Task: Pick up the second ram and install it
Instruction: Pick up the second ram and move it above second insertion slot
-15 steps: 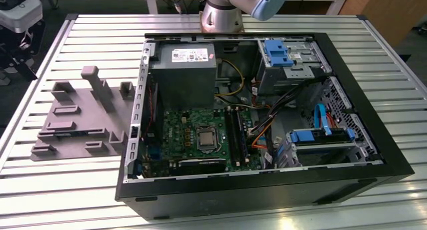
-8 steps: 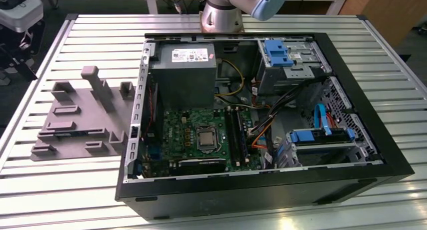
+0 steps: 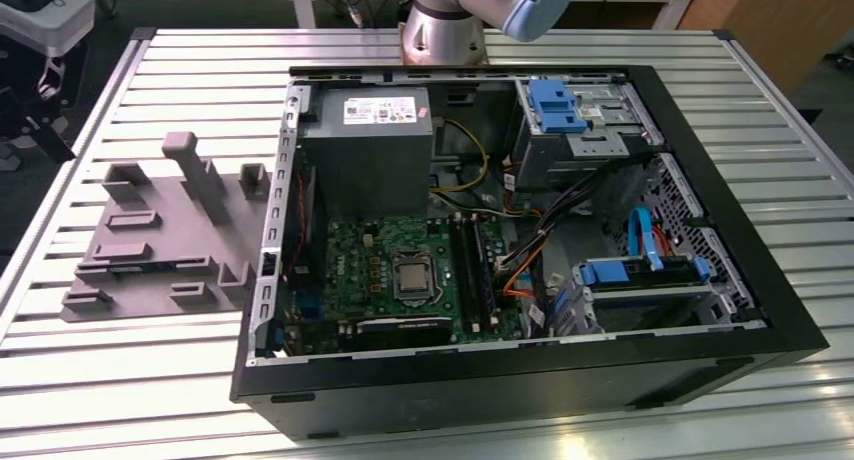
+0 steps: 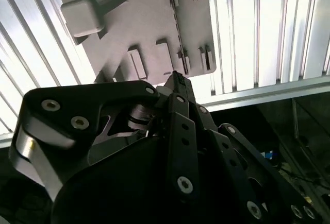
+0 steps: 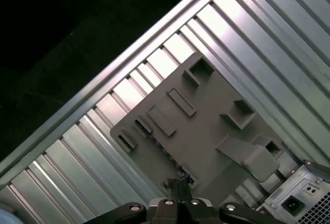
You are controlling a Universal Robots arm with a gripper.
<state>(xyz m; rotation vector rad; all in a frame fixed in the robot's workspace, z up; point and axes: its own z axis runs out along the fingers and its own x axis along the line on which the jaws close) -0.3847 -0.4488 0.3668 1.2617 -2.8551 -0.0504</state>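
Since the gripper [image 4: 178, 80] hangs above the grey plastic holder [image 5: 206, 131] with its fingers drawn together and nothing seen between them, I judge the work to be at the reach for the pick, the stick not yet taken. In both wrist views the fingertips sit over one edge of the holder, where a thin dark strip stands on edge in a slot. I take this strip for the second ram [image 4: 180, 38]. A grasp would call for the jaws to part and square up across that thin board, so that it lifts straight out of its slot. The holder's other pockets look bare.

The holder lies on the slatted metal table [image 3: 160, 380], at the middle left of the exterior view. Farther off, across the centre and right of that view, the open computer case [image 3: 534, 380] holds the green motherboard [image 3: 360, 270], a grey power supply [image 3: 367, 150], blue drive brackets [image 3: 554, 105] and loose cables [image 3: 527, 265]. Whether any of its long black memory slots [image 3: 477, 270] is filled I cannot tell.
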